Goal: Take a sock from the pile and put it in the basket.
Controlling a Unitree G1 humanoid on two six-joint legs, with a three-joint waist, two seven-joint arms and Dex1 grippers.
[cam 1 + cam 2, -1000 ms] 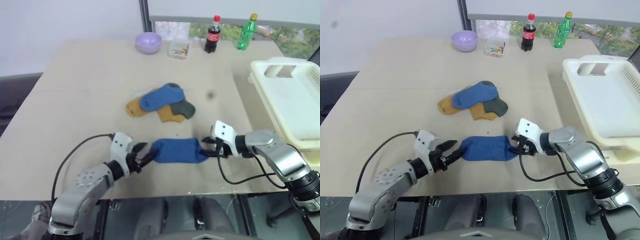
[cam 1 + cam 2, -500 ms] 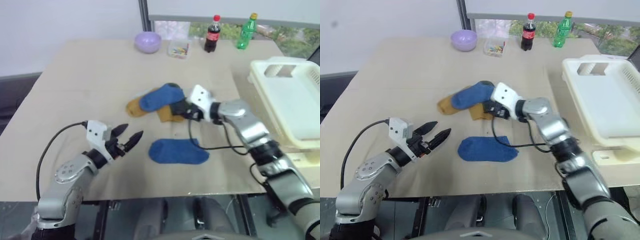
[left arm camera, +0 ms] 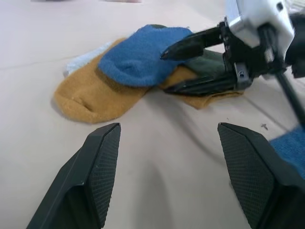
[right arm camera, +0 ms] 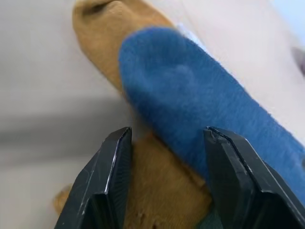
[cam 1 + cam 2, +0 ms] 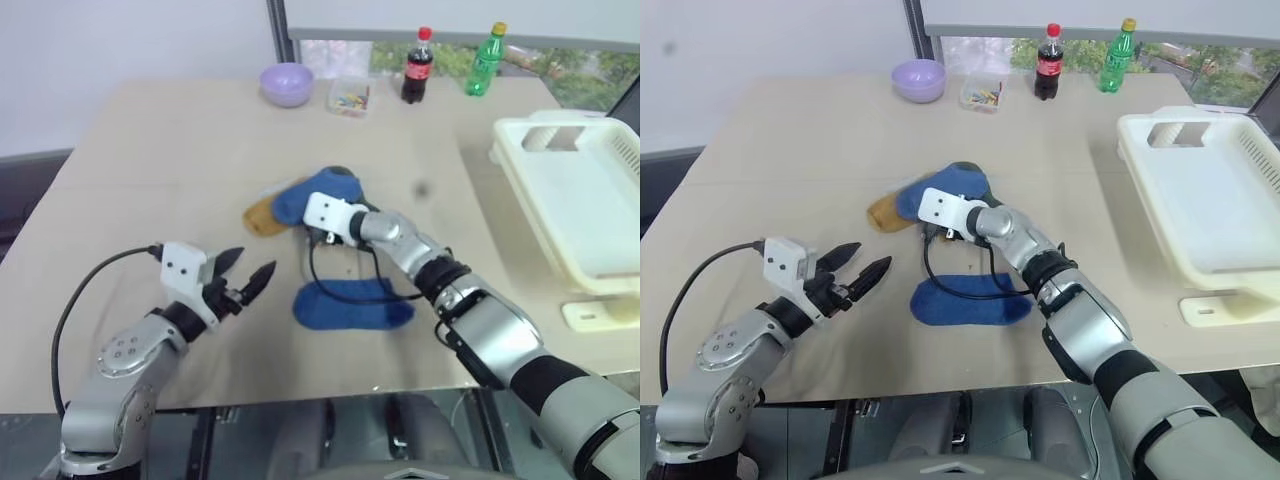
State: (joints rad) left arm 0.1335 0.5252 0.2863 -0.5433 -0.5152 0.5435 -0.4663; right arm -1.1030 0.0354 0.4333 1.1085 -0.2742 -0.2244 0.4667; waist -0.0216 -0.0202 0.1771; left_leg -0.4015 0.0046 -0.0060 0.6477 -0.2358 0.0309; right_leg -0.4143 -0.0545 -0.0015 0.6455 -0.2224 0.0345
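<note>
Right hand (image 3: 190, 67), released, reaches the pile (image 5: 305, 200); the left wrist view reveals a dark green sock (image 3: 209, 64) between its fingers. Left hand (image 5: 243, 279) released.

Your left gripper (image 5: 247, 275) has two black tapered fingers (image 3: 97, 179) with finely dimpled pads, on a white boxy wrist block. A black cable loops from that block back along a silver-grey arm with round joint housings. Your right gripper (image 3: 190, 64) matches: black fingers, white housing, thin black cable trailing off it. The right arm is silver-grey with black joint bands.
</note>
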